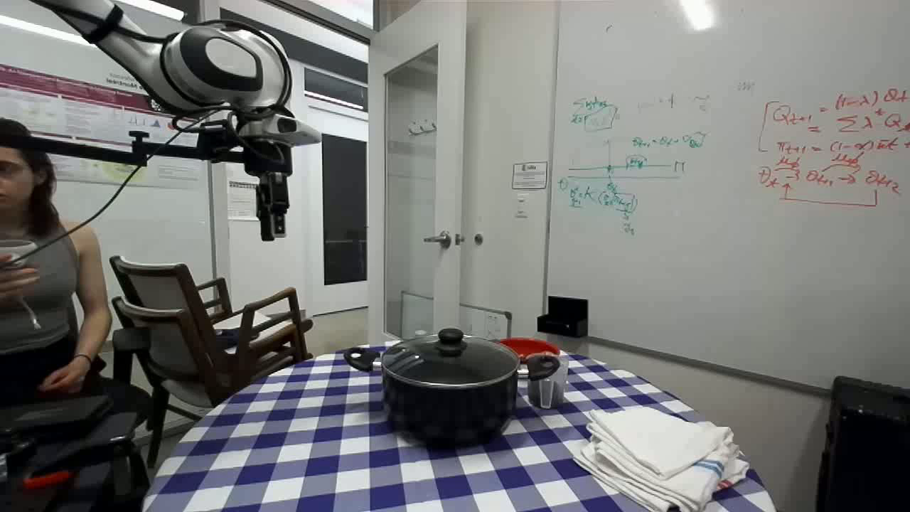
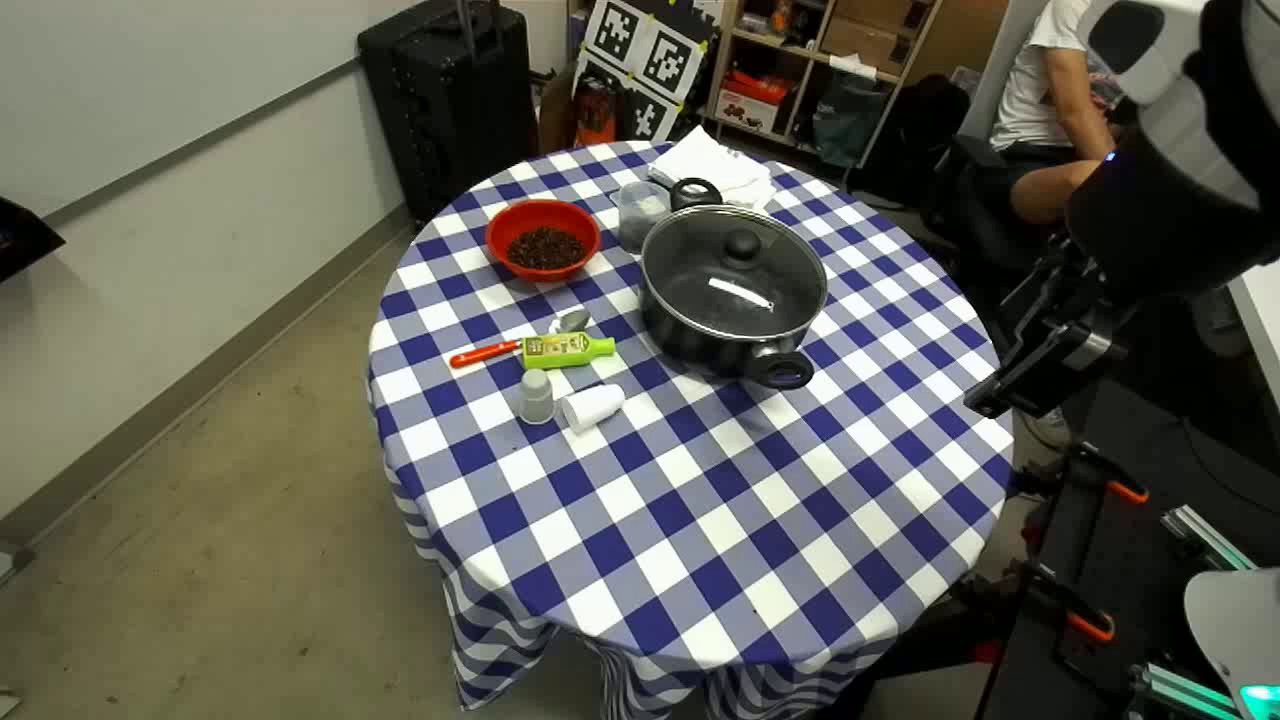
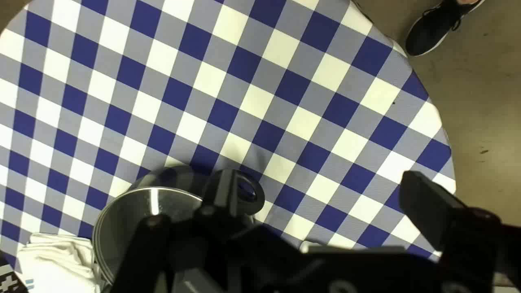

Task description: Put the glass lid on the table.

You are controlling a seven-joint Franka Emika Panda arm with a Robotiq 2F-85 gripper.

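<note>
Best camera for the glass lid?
An exterior view, looking down on the glass lid: whole circle visible, knob included. Also in an exterior view, from lower, it appears foreshortened atop the black pot. The wrist view catches only part of it, the gripper blocking much of the rest.

The table [image 2: 760, 540] was checked in deep blue, white and greyish blue. The glass lid [image 2: 712, 278] was clear and silver-edged, with a black knob [image 2: 742, 243]; the pot [image 1: 450, 412] was black too. The bowl [image 2: 530, 213] was red, its contents [image 2: 545, 248] dark brown. The bottle [image 2: 568, 350] was bright green, the spoon handle [image 2: 486, 354] orange-red, the standing cup [image 2: 537, 398] grey, the lying cup [image 2: 594, 407] white. White towels [image 1: 657, 448] carried blue and red stripes. The gripper [image 3: 318, 177] was black; the whiteboard [image 1: 711, 284] bore green and red writing [image 1: 822, 175].
</note>
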